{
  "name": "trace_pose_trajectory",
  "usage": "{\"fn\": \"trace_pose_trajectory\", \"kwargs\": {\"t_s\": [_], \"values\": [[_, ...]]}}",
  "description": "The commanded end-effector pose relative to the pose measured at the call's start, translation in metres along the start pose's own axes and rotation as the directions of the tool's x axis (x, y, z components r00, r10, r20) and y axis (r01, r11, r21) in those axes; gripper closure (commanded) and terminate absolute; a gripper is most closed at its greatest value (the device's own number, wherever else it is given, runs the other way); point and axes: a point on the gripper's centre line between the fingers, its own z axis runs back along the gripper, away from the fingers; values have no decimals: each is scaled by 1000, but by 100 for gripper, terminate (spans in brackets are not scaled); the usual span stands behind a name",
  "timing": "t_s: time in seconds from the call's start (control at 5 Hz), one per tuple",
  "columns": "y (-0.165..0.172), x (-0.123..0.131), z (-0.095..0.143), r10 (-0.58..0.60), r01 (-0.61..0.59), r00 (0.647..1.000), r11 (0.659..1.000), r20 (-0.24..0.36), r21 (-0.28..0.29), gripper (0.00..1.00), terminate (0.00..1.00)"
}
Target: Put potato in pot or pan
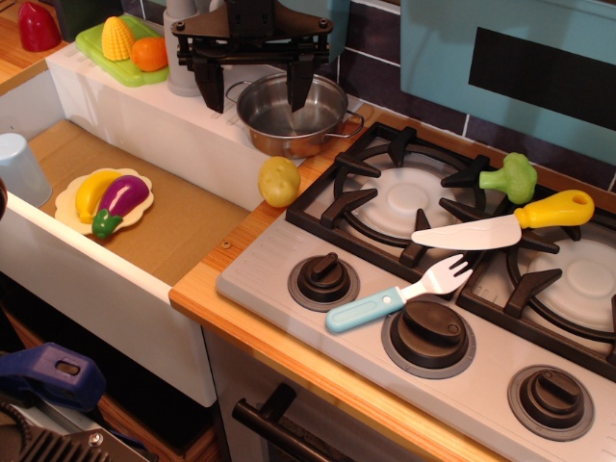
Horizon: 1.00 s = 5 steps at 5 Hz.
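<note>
The potato is yellowish-tan and lies on the wooden counter between the sink and the stove's left edge. The shiny steel pot stands behind it on the counter, empty, with wire loop handles. My gripper hangs above the pot's left rim, open and empty; its black fingers spread wide, one over the pot's inside and one left of it. The potato is in front of the gripper and lower, apart from it.
A toy stove holds a broccoli, a yellow-handled knife and a blue-handled fork. The sink holds a plate with banana and eggplant. A green tray with corn and an orange sits behind.
</note>
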Motion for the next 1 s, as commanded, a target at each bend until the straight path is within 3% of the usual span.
{"fn": "trace_pose_trajectory", "kwargs": {"t_s": [0.0, 0.2, 0.8], "values": [[0, 0, 0, 0, 0, 1000, 1000, 0, 0, 0, 0], [-4, -2, -4, 56, -56, 998, 998, 41, 15, 0, 0], [-5, -9, -28, 100, -98, 993, 994, 55, -47, 0, 0]]}}
